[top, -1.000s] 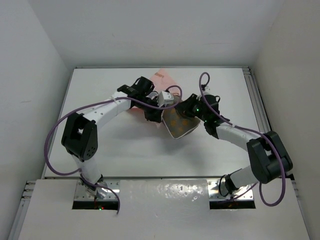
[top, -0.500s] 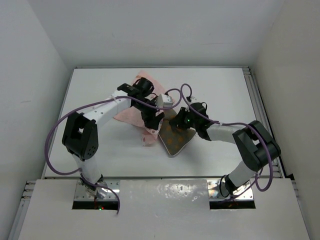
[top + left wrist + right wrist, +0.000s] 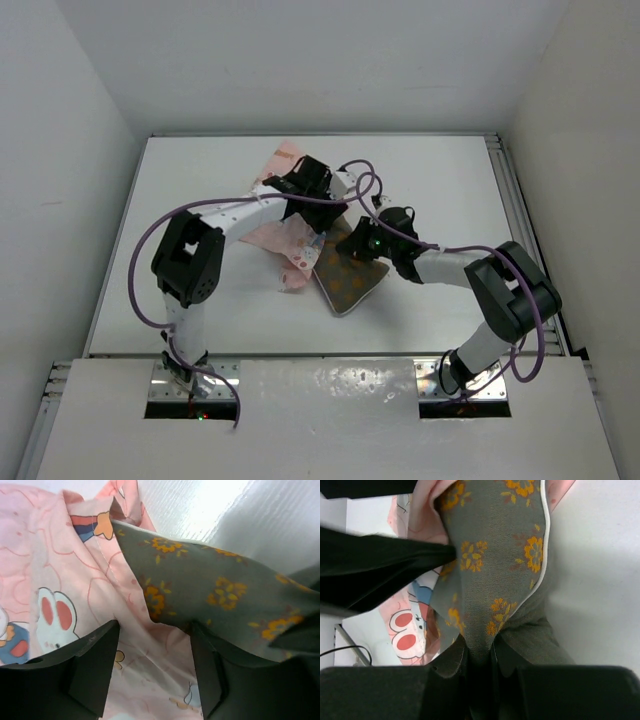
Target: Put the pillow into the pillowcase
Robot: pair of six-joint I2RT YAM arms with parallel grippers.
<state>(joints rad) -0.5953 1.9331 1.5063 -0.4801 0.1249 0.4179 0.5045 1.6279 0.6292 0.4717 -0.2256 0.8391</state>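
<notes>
left fingers (image 3: 92,680) stand apart over the pillowcase (image 3: 60,590). pink cloth and the pillow (image 3: 210,595) edge lie between them, nothing pinched. right fingers (image 3: 445,695) nipped tight on a bunched pillow fold. pillow lies mid-counter (image 3: 450,180), tilted, just right of the crumpled pillowcase. pink cloth shows on both sides of its far end; most of the pillow is uncovered.
</notes>
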